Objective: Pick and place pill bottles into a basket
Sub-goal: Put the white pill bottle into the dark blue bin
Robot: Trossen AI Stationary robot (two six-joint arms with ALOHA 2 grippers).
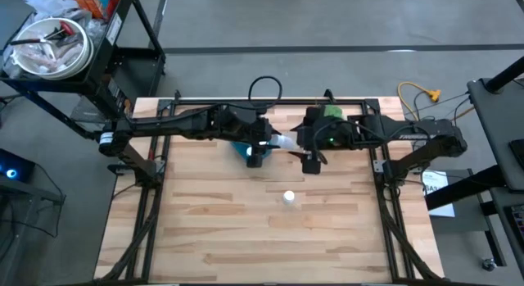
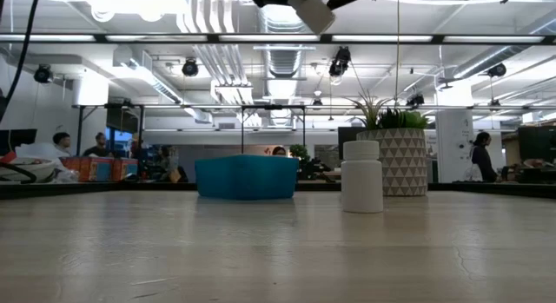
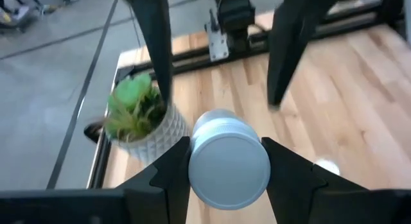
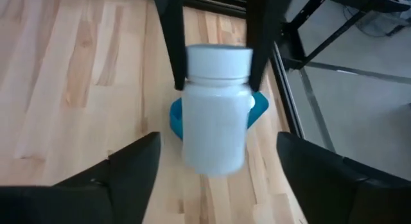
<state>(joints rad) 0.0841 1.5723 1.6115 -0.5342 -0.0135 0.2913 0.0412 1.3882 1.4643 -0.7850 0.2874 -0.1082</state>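
Seen from above, with 12 o'clock at the table's [image 1: 205, 229] far edge:

Left gripper [image 3: 226, 147] reaching in from 9 o'clock, raised just past the table's middle toward 12 o'clock. Fingers [image 3: 170, 179] clenched on a held pill bottle [image 3: 229, 163], one finger on each side of the white body, round end facing the wrist camera. In the low view, that bottle [image 2: 313, 12] high in the air and tilted, well clear of the wood.

Right gripper [image 4: 218, 140] coming in from 3 o'clock and facing the left one, just beside the held bottle at its 3 o'clock side. Own fingers [image 4: 131, 166] released and spread wide, touching nothing. Ahead of them, the bottle [image 4: 215, 105] hangs cap up between the left arm's two dark fingers [image 4: 173, 51].

Basket [image 1: 240, 148] blue, resting on the table at about 11 o'clock from centre, partly under the left gripper; held bottle [image 1: 282, 143] just off its 3 o'clock side, above wall height. Cannot tell what lies inside the basket.

Second pill bottle [image 1: 288, 197] standing upright on the table near centre, at about 5 o'clock from the basket and well apart from it.

Plant pot [image 1: 332, 111] at 1 o'clock, near the far edge, partly under the right arm.
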